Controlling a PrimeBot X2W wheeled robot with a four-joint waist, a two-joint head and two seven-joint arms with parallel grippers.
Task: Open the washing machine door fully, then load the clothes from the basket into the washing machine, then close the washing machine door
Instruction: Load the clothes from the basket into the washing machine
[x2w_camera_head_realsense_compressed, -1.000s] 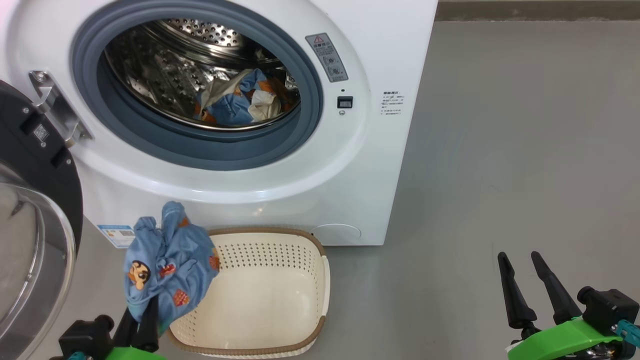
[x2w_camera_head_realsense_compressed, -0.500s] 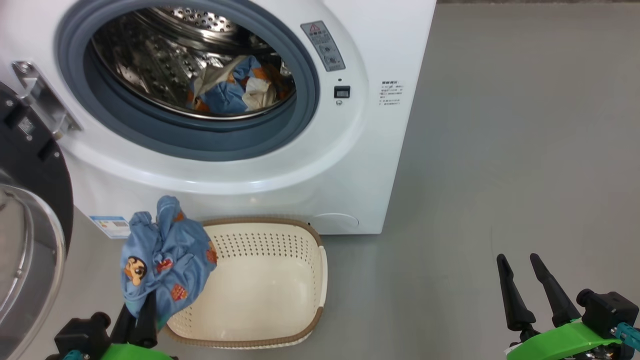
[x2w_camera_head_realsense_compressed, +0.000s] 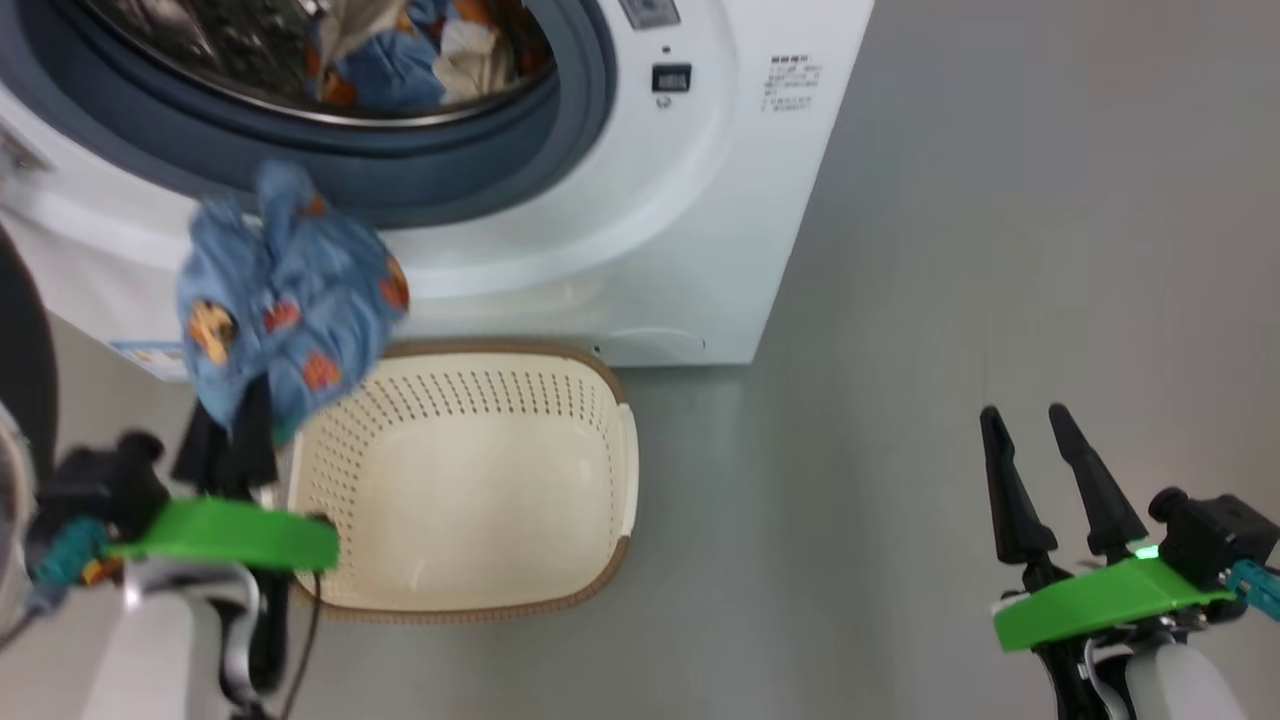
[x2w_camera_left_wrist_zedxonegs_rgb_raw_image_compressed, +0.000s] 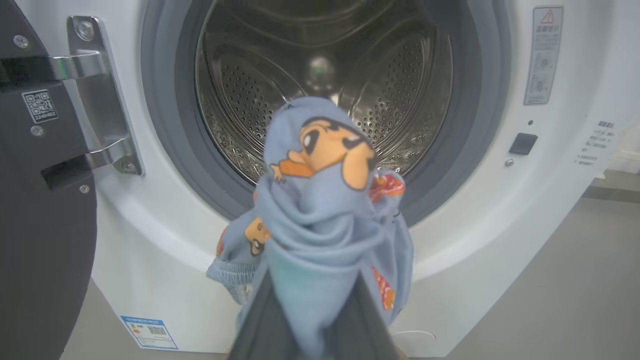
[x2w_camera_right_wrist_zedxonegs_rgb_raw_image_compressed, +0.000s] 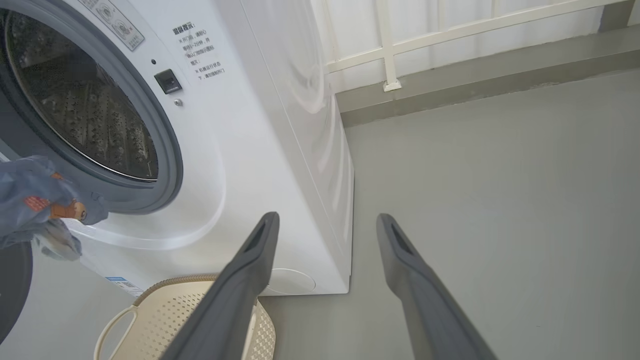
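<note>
My left gripper (x2w_camera_head_realsense_compressed: 243, 405) is shut on a light blue bundle of the clothes (x2w_camera_head_realsense_compressed: 285, 300), held up in front of the lower grey seal of the washing machine (x2w_camera_head_realsense_compressed: 620, 230). In the left wrist view the bundle (x2w_camera_left_wrist_zedxonegs_rgb_raw_image_compressed: 325, 215) hangs between my fingers (x2w_camera_left_wrist_zedxonegs_rgb_raw_image_compressed: 260, 320), facing the steel drum (x2w_camera_left_wrist_zedxonegs_rgb_raw_image_compressed: 325, 75). More clothes (x2w_camera_head_realsense_compressed: 400, 50) lie inside the drum. The washing machine door (x2w_camera_left_wrist_zedxonegs_rgb_raw_image_compressed: 40, 225) stands swung open at the left. The basket (x2w_camera_head_realsense_compressed: 480, 352) sits on the floor before the machine with nothing in it. My right gripper (x2w_camera_head_realsense_compressed: 1020, 420) is open and empty, off to the right over the floor.
The door's metal hinge (x2w_camera_left_wrist_zedxonegs_rgb_raw_image_compressed: 95, 100) sits left of the drum opening. Grey floor (x2w_camera_head_realsense_compressed: 950, 300) stretches to the machine's right. In the right wrist view a white railing (x2w_camera_right_wrist_zedxonegs_rgb_raw_image_compressed: 390, 45) and a low kerb run behind the machine, and the basket (x2w_camera_right_wrist_zedxonegs_rgb_raw_image_compressed: 200, 320) shows below.
The head camera has shifted, so the whole picture slid. Against the basket, my left gripper has moved the blue bundle level towards the drum opening's lower edge. The right gripper stays open.
</note>
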